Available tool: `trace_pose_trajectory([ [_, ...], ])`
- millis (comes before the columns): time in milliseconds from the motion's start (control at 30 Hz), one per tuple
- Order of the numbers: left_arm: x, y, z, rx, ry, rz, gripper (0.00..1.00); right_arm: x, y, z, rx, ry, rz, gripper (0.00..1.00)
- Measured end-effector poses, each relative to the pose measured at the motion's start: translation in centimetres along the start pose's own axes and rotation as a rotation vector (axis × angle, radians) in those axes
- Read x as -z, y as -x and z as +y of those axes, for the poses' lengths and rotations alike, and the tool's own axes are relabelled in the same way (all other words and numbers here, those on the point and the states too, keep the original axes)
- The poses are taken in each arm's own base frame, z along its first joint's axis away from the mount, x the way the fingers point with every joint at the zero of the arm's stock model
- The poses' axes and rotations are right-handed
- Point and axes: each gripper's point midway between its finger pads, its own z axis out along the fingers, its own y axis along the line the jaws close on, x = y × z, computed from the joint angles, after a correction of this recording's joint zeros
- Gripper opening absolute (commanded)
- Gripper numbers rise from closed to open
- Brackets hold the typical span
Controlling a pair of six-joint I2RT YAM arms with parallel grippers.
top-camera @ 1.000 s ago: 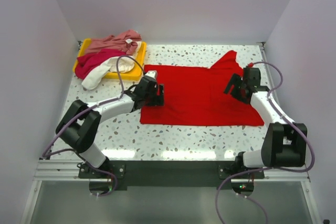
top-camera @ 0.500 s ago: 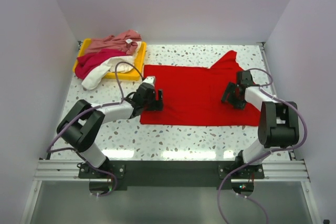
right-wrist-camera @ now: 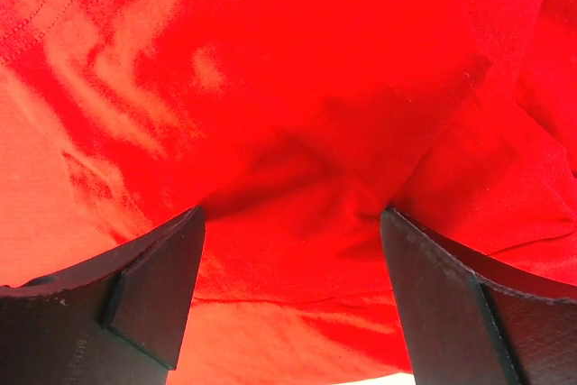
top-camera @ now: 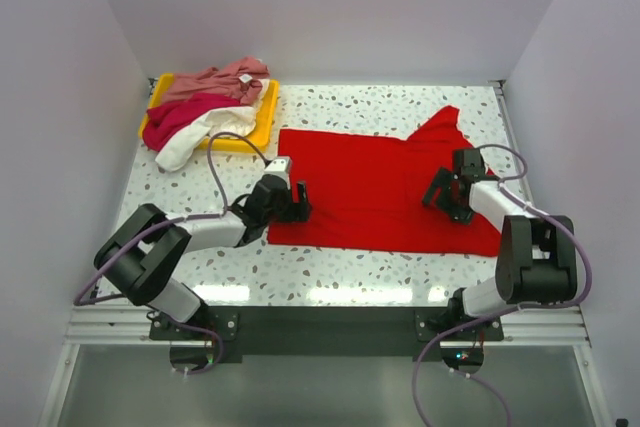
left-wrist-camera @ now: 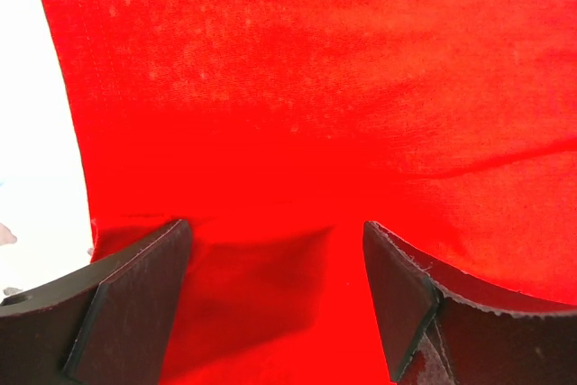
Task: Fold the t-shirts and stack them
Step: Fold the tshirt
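Observation:
The bright red t-shirt (top-camera: 370, 182) lies spread flat on the speckled table, one sleeve (top-camera: 440, 127) sticking up at the back right. My left gripper (top-camera: 296, 203) is open, pressed down on the shirt's near left edge; in the left wrist view (left-wrist-camera: 275, 263) red cloth (left-wrist-camera: 315, 87) fills the space between the fingers. My right gripper (top-camera: 440, 194) is open, low on the shirt's right side; in the right wrist view (right-wrist-camera: 293, 250) rumpled red cloth (right-wrist-camera: 297, 87) lies between the fingers. The dusty pink (top-camera: 215, 80), crimson-magenta (top-camera: 175, 117) and cream-white (top-camera: 195, 137) shirts lie heaped at the back left.
The heaped shirts rest on a shallow yellow tray (top-camera: 262, 117) at the back left corner, the cream-white one spilling over its near edge. White walls close in the table on the left, back and right. The arms' bases sit on the rail at the near edge.
Both grippers have moved toward the near edge, and the red shirt has slid nearer with them. The left gripper dropped lower on the shirt's left edge.

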Motion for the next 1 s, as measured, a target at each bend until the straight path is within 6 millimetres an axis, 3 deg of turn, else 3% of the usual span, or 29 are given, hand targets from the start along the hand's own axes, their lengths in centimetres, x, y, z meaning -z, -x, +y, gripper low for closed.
trace_pose_trajectory([
  [367,2.1,-2.2,-1.0,0.049,-0.052,0.001,0.82,1.3,-2.7,-2.1,-0.018,-0.056,0.042,0.89],
  [767,4.4,-4.5,-2.0,0.104,-0.088,0.02,0.81,2.1,-3.9,-2.7,-0.075,-0.035,0.054,0.9],
  [1000,5.9,-5.2,-1.7,0.081,-0.038,0.083,0.88,4.0,-4.8,-3.3,-0.053,-0.049,0.085,0.91],
])
